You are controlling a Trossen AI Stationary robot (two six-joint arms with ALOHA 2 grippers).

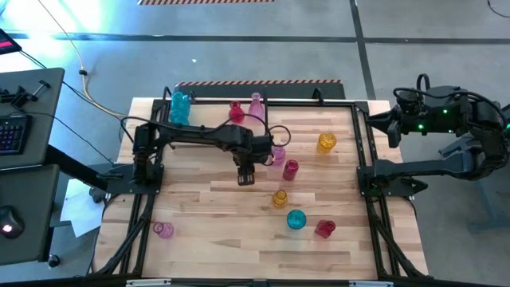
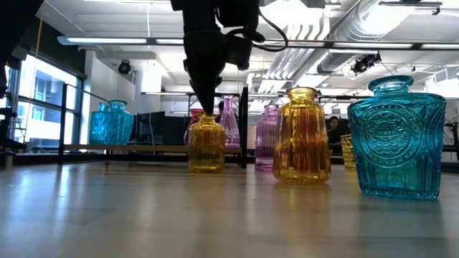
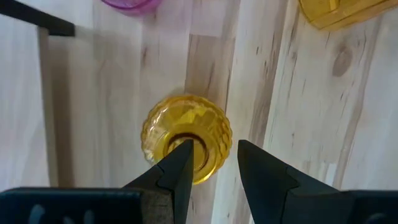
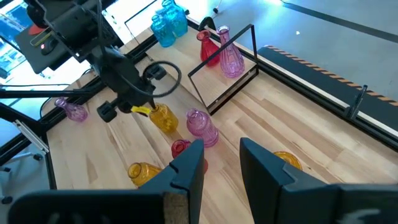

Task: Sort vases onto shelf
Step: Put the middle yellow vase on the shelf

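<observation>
A small yellow vase (image 3: 186, 134) stands upright on the table (image 1: 207, 231) near its middle. My left gripper (image 3: 212, 155) points straight down over this vase (image 2: 206, 145) and is open. One finger is at the vase's mouth and the other stands outside the rim. The shelf (image 1: 215, 102) at the table's far edge holds cyan vases (image 1: 180, 108), a red vase (image 1: 236, 112) and a pink vase (image 1: 256, 105). My right gripper (image 4: 221, 155) waits, open, high beyond the table's right edge. My left gripper comes at the yellow vase from above, pointing down. One fingertip (image 3: 184, 151) is over or just inside the mouth (image 3: 198, 144), the other (image 3: 245, 152) outside the neck. Whether either finger touches the glass I cannot tell. The vase stands upright on the table.
Loose vases stand to the right of the left gripper: pink (image 1: 277, 155), red (image 1: 291, 169), yellow (image 1: 280, 198), cyan (image 1: 296, 219), red (image 1: 324, 229) and yellow (image 1: 327, 142). A pink one (image 1: 163, 230) stands near the front left corner.
</observation>
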